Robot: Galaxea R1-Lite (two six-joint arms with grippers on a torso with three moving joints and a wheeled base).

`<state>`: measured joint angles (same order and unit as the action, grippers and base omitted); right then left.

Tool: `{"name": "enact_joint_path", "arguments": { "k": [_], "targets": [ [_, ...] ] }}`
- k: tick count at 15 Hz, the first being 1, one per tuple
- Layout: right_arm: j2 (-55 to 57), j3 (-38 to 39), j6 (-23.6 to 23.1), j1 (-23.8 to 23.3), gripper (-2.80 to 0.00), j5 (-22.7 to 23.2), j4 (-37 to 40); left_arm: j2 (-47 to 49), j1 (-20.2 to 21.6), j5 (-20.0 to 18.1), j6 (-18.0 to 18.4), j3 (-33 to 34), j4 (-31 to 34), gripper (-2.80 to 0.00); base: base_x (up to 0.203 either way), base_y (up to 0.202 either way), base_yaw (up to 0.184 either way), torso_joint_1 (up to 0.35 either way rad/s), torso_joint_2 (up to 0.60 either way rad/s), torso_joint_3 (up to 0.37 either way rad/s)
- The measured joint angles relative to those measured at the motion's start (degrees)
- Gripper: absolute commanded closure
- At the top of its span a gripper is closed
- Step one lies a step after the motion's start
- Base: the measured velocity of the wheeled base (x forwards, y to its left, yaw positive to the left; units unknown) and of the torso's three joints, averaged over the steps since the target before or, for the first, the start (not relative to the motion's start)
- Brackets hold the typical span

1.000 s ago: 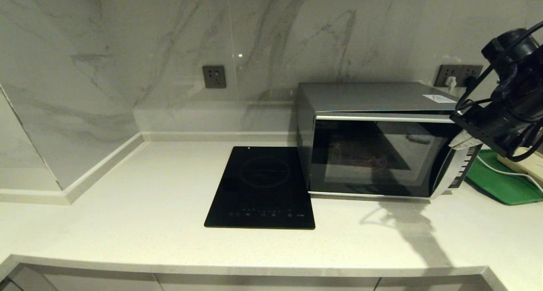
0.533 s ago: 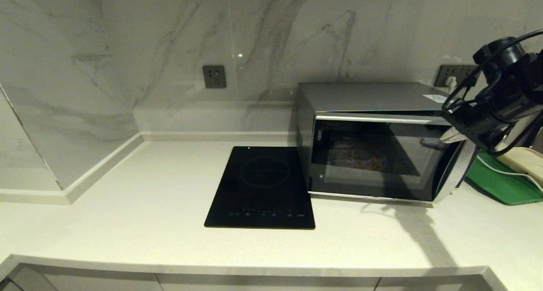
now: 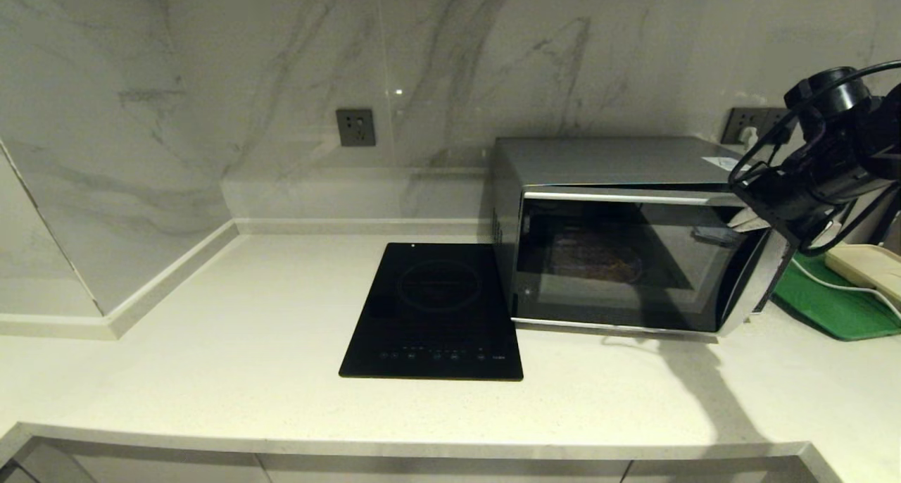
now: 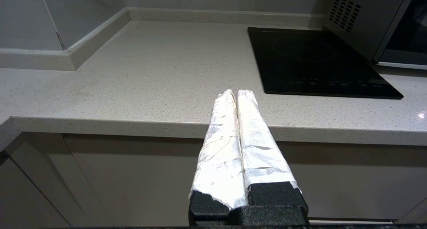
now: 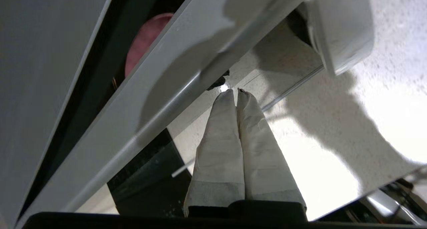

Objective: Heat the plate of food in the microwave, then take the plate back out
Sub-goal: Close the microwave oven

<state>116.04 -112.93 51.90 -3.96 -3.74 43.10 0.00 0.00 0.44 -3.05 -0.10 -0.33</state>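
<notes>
We are opening the microwave (image 3: pixel 619 243) door with the right gripper (image 3: pixel 747 220), its taped fingers (image 5: pixel 230 139) pressed flat together and holding nothing. The tips sit in front of the door's outer face, near its free edge, next to the curved silver handle strip (image 3: pixel 764 279), with the counter (image 3: pixel 281 314) below them. The plate of food (image 3: pixel 597 259) lies inside the cavity, well beyond the jaws; through the dark glass it shows only faintly, and in the right wrist view a pink curve that is probably its rim appears in the gap beside the door frame.

To do this step well, we keep the closed tips hooked behind the handle and pull along the arc of the hinge, not straight out, so that they do not slip off. We draw steadily so the oven does not slide toward the induction cooktop (image 3: pixel 435 312).

Against the frame a second ago, the door's free edge stands further out from the body, and the right gripper has moved along with it at about the same height. The left gripper (image 4: pixel 237 95), jaws together and empty, hangs parked off the counter's front edge.
</notes>
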Motion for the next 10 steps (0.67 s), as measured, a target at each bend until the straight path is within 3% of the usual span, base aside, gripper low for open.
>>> {"name": "enact_joint_path", "arguments": {
  "k": [10],
  "targets": [
    [0.8, 0.0, 0.1, -2.0, 0.0, 3.0, -5.9, 0.0, 0.0, 0.0, 0.0, 0.0, 0.0, 0.0, 0.0, 0.0, 0.0, 0.0, 0.0, 0.0]
  ]
}}
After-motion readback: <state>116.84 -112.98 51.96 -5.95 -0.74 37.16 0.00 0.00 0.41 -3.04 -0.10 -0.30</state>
